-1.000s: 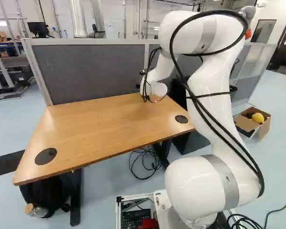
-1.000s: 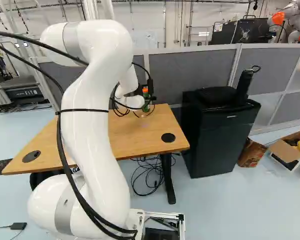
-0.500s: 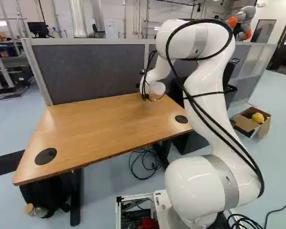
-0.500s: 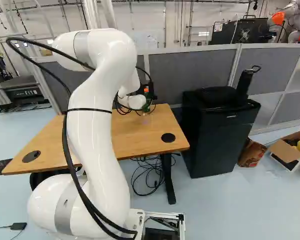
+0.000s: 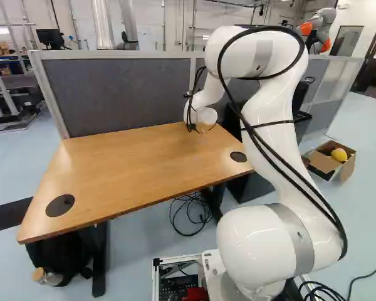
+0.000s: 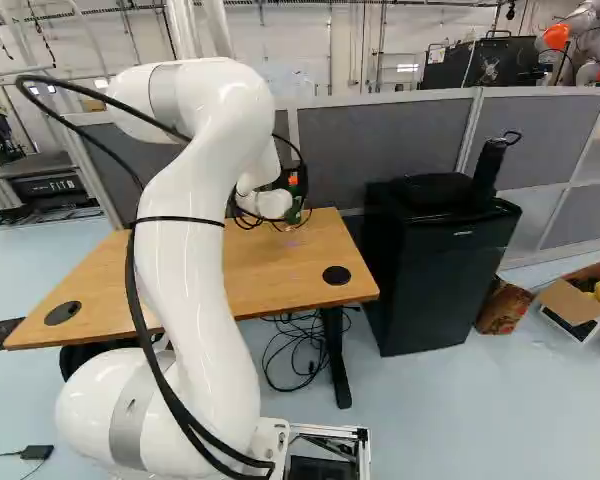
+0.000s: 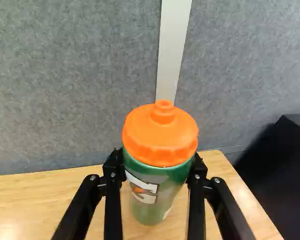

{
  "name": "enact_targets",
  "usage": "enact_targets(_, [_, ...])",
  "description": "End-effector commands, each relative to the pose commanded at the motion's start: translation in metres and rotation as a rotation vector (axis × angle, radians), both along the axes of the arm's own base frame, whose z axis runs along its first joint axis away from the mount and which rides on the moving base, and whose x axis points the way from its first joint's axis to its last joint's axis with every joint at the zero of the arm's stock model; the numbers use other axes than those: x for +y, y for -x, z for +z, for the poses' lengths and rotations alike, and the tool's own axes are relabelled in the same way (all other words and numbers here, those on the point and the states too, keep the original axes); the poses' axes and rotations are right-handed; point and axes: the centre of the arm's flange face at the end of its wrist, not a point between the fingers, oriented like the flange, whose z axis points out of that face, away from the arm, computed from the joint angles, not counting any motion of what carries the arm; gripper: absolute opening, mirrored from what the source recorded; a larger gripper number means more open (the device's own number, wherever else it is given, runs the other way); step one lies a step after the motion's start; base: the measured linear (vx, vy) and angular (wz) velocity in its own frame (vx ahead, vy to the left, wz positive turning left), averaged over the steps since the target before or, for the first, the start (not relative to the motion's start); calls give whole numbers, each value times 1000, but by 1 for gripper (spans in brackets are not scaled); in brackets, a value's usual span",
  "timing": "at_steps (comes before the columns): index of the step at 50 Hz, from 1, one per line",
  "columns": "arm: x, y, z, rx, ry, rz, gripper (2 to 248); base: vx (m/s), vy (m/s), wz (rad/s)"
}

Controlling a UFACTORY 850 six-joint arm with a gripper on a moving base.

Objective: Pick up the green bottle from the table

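In the right base view my gripper [image 6: 302,176] is at the far right part of the wooden table [image 6: 250,270], largely behind the arm's white wrist. The green bottle [image 6: 293,214] with an orange lid is upright there. The wrist view shows the gripper [image 7: 156,172] shut on the green bottle [image 7: 155,200], one finger pressed to each side just below the lid. The bottle's base is above or on the tabletop [image 7: 50,200]; whether they touch I cannot tell. In the left base view the wrist hides the bottle.
A grey partition [image 5: 119,94] stands behind the table. A black cabinet [image 6: 430,270] is right of the table in the right base view. Cables [image 5: 191,213] lie on the floor beneath the table. An open box [image 5: 332,157] and another robot [image 5: 319,28] are farther right.
Compared with a second ago, my arm's elbow has come down and forward, while the wrist by the bottle has shifted only slightly. The base has not moved.
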Motion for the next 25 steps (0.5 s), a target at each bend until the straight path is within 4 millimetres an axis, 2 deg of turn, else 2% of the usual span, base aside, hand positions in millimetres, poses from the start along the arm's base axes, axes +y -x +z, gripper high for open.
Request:
enact_targets(10, [0,0,2,-3,0,0,114,0,0,0])
enact_targets(25, [0,7,19,-20,0,0,114,0,0,0])
